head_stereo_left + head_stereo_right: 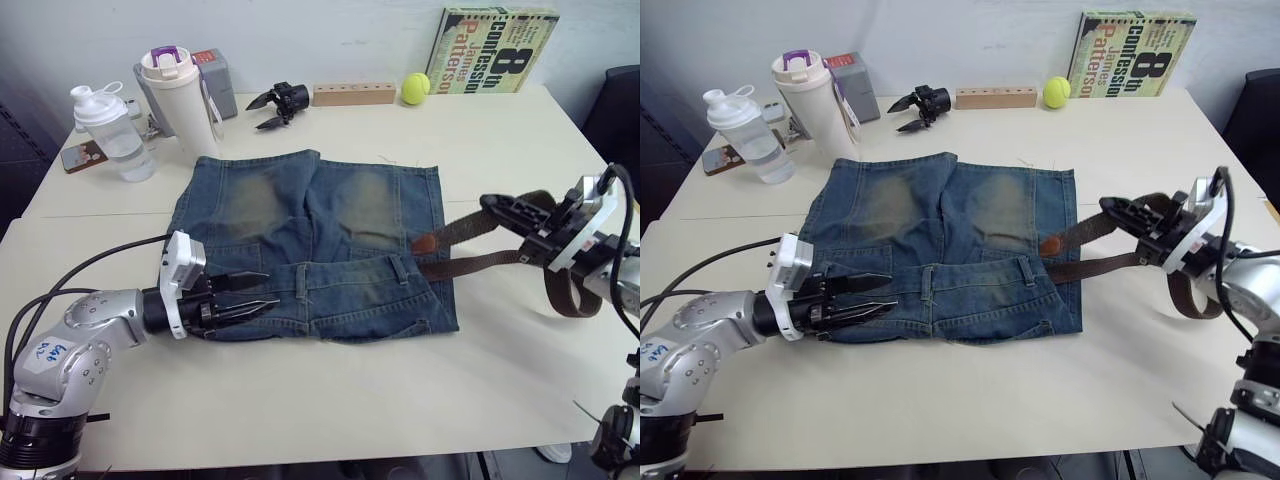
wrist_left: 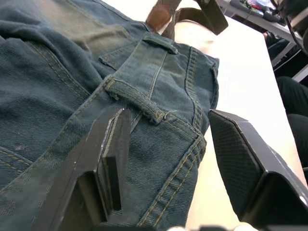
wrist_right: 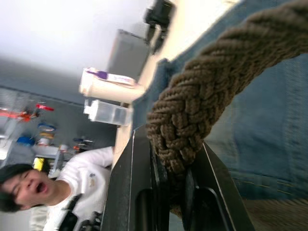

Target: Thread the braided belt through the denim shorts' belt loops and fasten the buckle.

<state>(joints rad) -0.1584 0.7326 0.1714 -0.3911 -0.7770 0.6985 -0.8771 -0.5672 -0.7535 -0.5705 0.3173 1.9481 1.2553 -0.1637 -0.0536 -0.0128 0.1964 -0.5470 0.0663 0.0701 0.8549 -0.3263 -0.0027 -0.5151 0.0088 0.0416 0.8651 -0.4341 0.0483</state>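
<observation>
The shorts [image 1: 315, 245] are lying flat on the desk [image 1: 330, 400], waistband toward the robot, with the left gripper [image 1: 258, 295] holding its fingers apart above the stiff stitched denim beside a belt loop [image 2: 137, 98]. The right gripper [image 1: 500, 210] is pinching the thick woven belt [image 1: 470, 230], whose tan tip [image 1: 424, 243] is lying at the shorts' right edge, seemingly to feed it toward the loops.

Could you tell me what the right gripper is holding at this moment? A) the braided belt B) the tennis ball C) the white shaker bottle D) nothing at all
A: the right gripper is shut on the braided belt, whose woven strap sits clamped between its fingers in the right wrist view.
</observation>
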